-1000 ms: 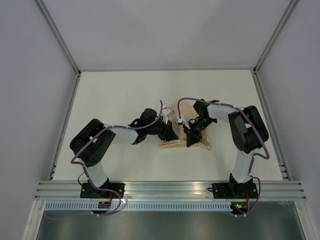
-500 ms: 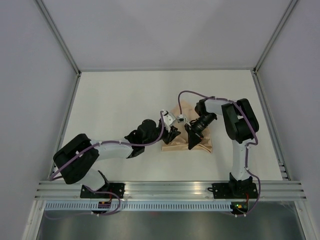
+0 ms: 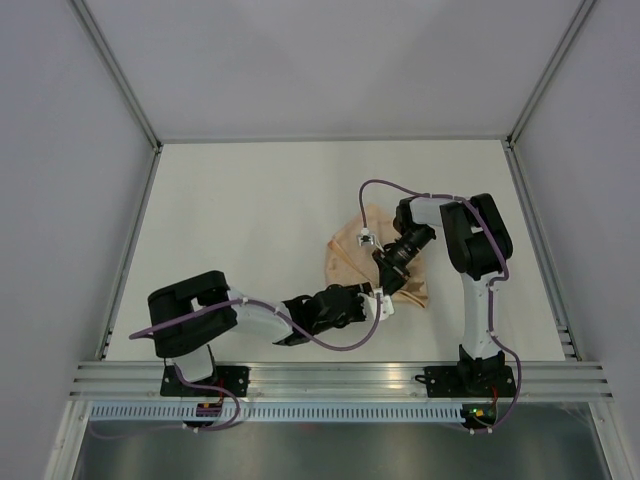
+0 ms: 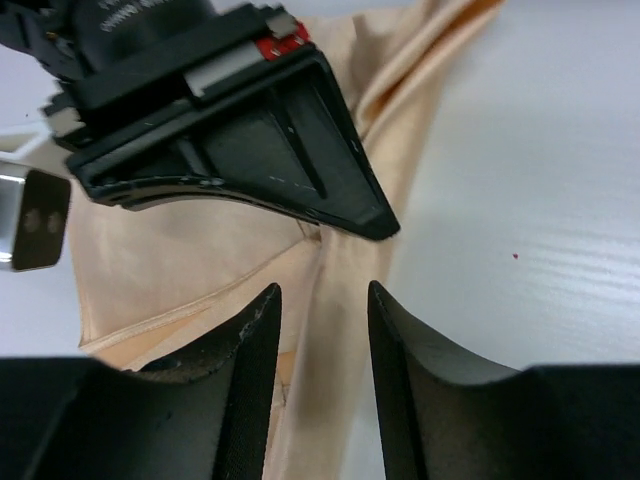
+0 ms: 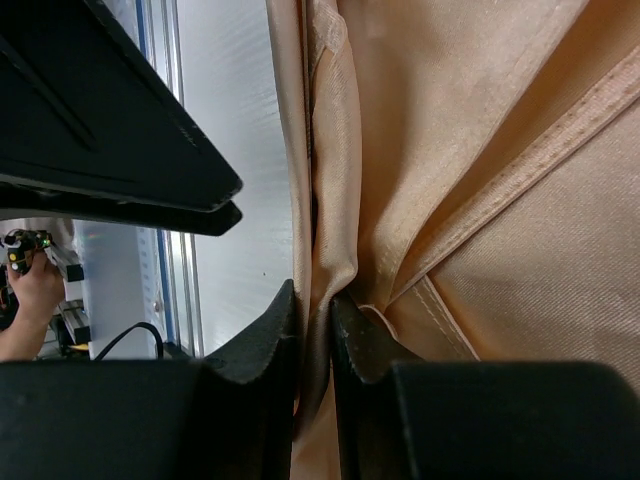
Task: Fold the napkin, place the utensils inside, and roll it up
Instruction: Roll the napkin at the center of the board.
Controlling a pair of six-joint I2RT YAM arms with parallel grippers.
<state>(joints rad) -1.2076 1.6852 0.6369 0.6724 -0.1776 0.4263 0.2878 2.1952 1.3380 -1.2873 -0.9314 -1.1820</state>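
Observation:
The peach-orange napkin [image 3: 347, 252] lies bunched and creased at mid table. My right gripper [image 3: 385, 279] is shut on a vertical fold of the napkin [image 5: 335, 180], which is pinched between its fingers. My left gripper [image 3: 377, 304] is open at the napkin's near edge. In the left wrist view a ridge of the napkin [image 4: 330, 330] runs between its spread fingertips [image 4: 262, 330] without being clamped, and the right gripper's black body [image 4: 230, 130] sits just ahead. The utensil is hidden or out of view.
The white table [image 3: 240, 200] is walled by grey panels on three sides. An aluminium rail [image 3: 340, 378] runs along the near edge by the arm bases. Purple cables loop along both arms.
My left arm has swung toward the near edge, and its gripper went from the napkin's left side to its near edge. The napkin has become more bunched. My right gripper stays clamped on it.

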